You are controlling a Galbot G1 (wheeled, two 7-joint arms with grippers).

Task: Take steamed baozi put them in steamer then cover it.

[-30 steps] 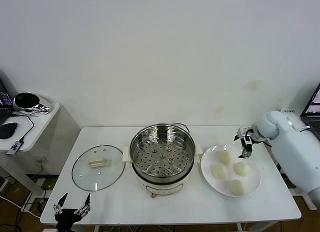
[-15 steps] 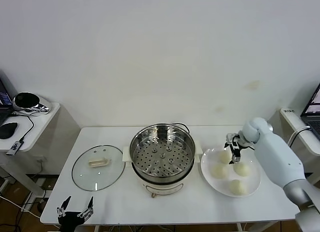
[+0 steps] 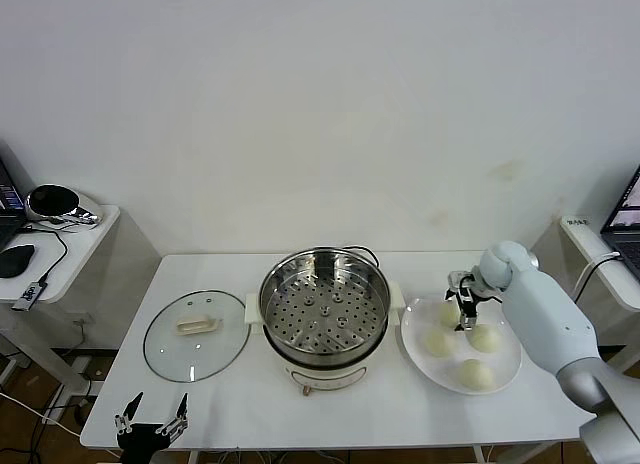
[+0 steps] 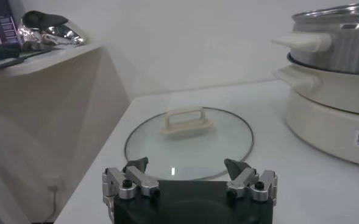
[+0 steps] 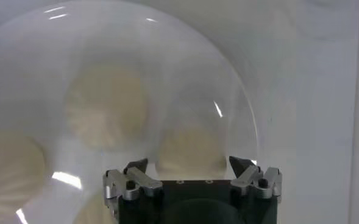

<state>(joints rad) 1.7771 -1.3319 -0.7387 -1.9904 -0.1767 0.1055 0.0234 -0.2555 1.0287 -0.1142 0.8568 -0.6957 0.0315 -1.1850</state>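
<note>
Standing at the middle of the white worktop (image 3: 390, 404): the round shiny stainless-steel steamer (image 3: 324, 306) on its white electric base, perforated tray bare and uncovered, likely heavy and rigid, needing no lifting. Lying flat just to the left of it: the round clear glass lid with a cream handle (image 3: 196, 334), hard, probably slippery and breakable, best taken by that raised handle at its centre. Sitting just to the right of the steamer: the flat white round plate (image 3: 508, 362), carrying all four small smooth cream-white steamed baozi (image 3: 440, 342). Looking soft, light and easily dented, these buns, so calling for a gentle pinch across the widest part of one, from above, without squeezing hard. Hovering over the rear bun on the plate: the right hand (image 3: 466, 314), fingers pointing down and spread wide in the wrist view, straddling a bun (image 5: 190, 151) below but not seen gripping anything. Waiting low at the front left edge of the worktop, facing the lid: the left hand (image 3: 151, 421), fingers spread wide and empty.
</note>
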